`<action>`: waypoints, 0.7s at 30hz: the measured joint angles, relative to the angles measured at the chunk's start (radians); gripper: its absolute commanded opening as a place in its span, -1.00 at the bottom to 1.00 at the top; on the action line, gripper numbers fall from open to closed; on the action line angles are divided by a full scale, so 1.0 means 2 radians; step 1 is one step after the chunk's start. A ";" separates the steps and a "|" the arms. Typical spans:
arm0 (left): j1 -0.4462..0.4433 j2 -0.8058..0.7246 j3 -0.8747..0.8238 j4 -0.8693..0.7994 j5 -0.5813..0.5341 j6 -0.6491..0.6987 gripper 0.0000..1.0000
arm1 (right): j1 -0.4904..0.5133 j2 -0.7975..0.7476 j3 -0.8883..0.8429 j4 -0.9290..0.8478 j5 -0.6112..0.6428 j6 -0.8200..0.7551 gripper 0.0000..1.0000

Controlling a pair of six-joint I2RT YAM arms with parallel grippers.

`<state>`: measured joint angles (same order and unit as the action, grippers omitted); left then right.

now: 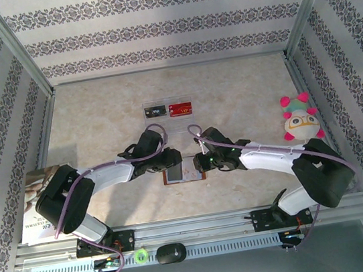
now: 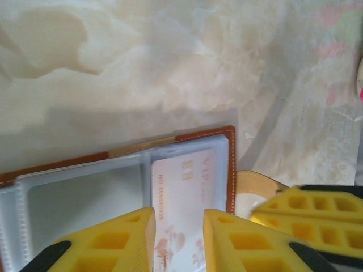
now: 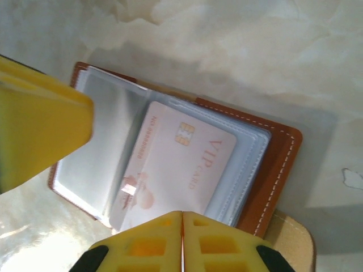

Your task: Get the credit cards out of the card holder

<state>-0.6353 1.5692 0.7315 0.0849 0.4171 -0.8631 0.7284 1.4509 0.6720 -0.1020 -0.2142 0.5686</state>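
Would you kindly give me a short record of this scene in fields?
card holder: lying open, inside facing up
in holder: pale VIP card inside a clear sleeve
outside holder: black card and red card on the clear tray
left gripper: open, over the holder
right gripper: shut, tips at the VIP card's edge
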 measured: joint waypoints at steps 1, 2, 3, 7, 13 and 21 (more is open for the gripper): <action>-0.002 0.000 0.001 0.000 0.000 0.000 -0.43 | 0.000 0.007 0.000 0.000 0.000 0.000 -0.87; -0.004 0.000 0.002 0.000 0.001 0.000 -0.43 | 0.000 0.016 0.000 0.001 0.000 0.000 -0.89; -0.005 0.001 0.002 0.000 0.002 0.000 -0.43 | 0.000 0.026 0.000 0.001 0.000 -0.001 -0.92; -0.009 0.014 0.007 0.000 0.002 0.000 -0.43 | 0.000 0.047 0.000 0.016 -0.004 -0.002 -0.96; -0.010 0.027 0.008 -0.012 0.002 0.000 -0.45 | 0.000 0.048 -0.009 0.039 -0.006 0.002 -0.99; -0.010 0.028 0.008 -0.018 0.000 0.000 -0.52 | 0.000 0.051 -0.014 0.057 -0.008 0.005 -1.00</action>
<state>-0.6556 1.6260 0.7467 0.0486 0.4168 -0.8635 0.7284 1.5532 0.6445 0.0120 -0.2310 0.5793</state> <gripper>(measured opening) 0.246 0.058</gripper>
